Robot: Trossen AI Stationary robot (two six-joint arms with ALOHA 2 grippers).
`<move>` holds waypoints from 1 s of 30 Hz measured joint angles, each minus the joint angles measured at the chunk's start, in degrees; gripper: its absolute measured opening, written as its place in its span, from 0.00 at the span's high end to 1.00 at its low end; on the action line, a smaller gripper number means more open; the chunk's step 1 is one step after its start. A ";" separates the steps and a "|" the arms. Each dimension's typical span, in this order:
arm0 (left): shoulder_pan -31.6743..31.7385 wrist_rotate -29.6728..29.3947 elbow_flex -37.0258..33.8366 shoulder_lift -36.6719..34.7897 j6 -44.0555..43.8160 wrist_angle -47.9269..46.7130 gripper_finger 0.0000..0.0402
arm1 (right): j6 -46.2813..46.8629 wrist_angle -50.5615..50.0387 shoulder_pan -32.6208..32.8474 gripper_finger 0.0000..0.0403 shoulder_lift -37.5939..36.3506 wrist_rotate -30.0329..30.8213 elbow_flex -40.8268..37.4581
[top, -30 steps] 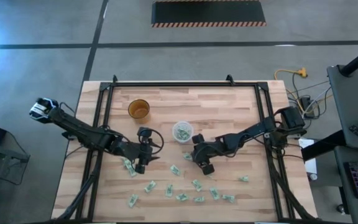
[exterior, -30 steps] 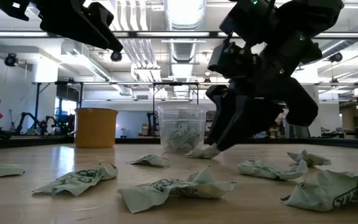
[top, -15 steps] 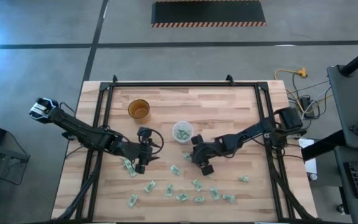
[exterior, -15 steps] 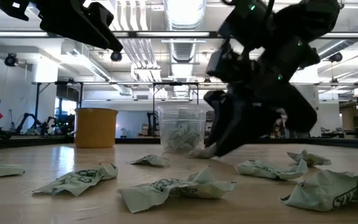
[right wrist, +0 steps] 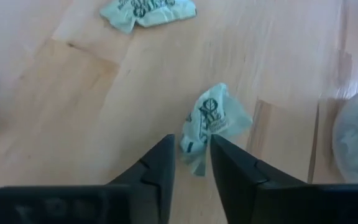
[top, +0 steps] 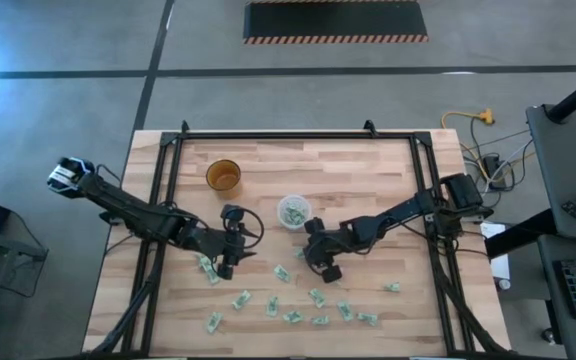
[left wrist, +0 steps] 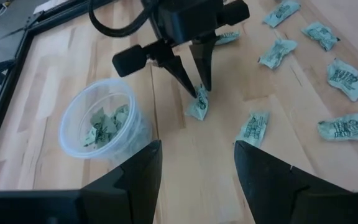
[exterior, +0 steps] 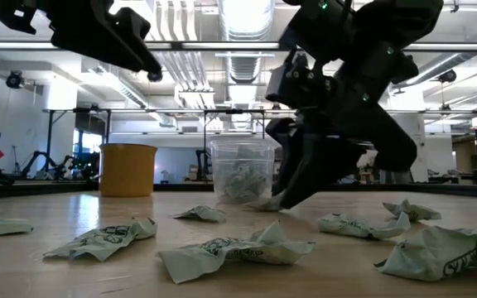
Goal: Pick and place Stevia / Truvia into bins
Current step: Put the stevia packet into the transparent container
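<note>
Left gripper (top: 226, 268) waits over the near-left of the table with its fingers spread and nothing between them, above a sachet lying there. Far left of it stands the amber cup (top: 224, 176), which plays no part. Toward the middle sits the translucent bin (top: 293, 211), already holding several sachets. Just near and right of the bin, the right gripper (left wrist: 199, 93) has its tips down on the wood, closing around one crumpled Stevia sachet (right wrist: 213, 121); picking so near the bin probably keeps the carry short. Farther right and nearer, loose sachets (top: 317, 297) lie scattered across the table (top: 368, 180), not yet binned.
</note>
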 joint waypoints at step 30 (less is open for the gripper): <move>0.07 -1.25 -0.33 0.00 0.13 0.33 0.54 | -7.79 -4.24 0.34 0.98 -10.07 20.33 1.79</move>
